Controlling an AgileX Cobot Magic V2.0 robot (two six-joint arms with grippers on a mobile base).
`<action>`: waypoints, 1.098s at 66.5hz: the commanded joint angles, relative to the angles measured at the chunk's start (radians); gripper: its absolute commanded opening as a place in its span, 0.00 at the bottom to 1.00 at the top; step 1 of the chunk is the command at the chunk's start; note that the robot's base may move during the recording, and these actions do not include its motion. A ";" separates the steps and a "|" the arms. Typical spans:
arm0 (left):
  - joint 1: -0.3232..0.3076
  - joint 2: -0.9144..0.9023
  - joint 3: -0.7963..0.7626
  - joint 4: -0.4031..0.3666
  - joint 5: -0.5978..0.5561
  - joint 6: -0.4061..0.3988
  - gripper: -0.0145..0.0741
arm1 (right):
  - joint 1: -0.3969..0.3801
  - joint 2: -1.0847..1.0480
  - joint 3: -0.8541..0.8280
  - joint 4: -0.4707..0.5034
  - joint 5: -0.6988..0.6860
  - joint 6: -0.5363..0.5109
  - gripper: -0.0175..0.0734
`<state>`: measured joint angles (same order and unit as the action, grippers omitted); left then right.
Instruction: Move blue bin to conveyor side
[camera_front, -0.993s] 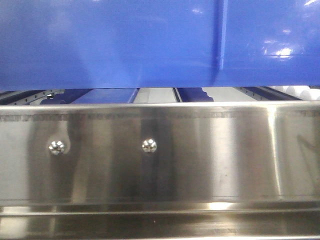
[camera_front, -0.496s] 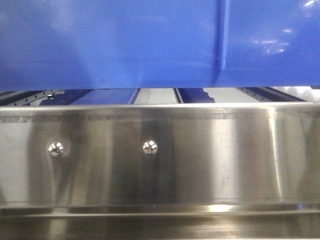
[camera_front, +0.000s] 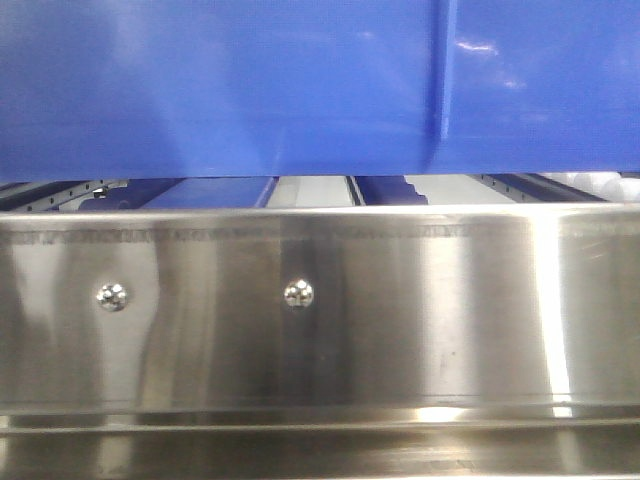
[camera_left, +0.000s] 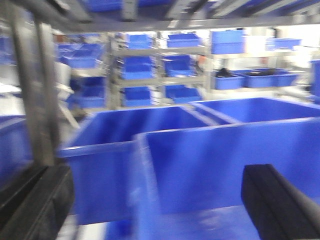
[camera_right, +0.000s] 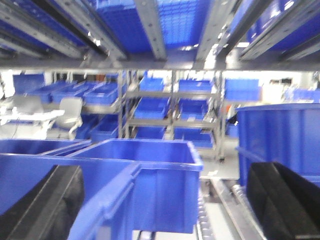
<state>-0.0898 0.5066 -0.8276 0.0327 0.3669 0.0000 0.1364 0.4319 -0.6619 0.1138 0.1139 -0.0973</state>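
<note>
Fills the top of the front view: blue bin (camera_front: 220, 90), glossy wall just above the steel rack rail (camera_front: 320, 310). Sits between the fingers of the left gripper (camera_left: 157, 200), spread wide, with near wall and corner in the gap; contact too blurred to tell. Right gripper (camera_right: 165, 205) equally wide open, a blue rim slanting up between its fingers, not closed on it.

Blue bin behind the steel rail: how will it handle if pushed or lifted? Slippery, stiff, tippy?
The blue bin looks glossy, with sharp highlights, so a grip may slip on its wall. Its vertical rib suggests it stays stiff. The dark slotted rails beyond the steel rail would probably let it glide when pushed.
</note>
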 joint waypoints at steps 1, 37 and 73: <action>-0.013 0.071 -0.089 -0.061 0.062 0.000 0.83 | 0.028 0.091 -0.104 0.001 0.060 0.001 0.81; -0.013 0.490 -0.622 -0.046 0.546 -0.066 0.79 | 0.228 0.579 -0.769 0.001 0.754 0.039 0.81; 0.118 0.646 -0.701 -0.054 0.727 -0.023 0.79 | 0.226 0.870 -1.071 -0.152 1.107 0.245 0.81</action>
<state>0.0258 1.1332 -1.5107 -0.0179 1.0841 -0.0294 0.3631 1.2805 -1.7252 -0.0146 1.2253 0.1318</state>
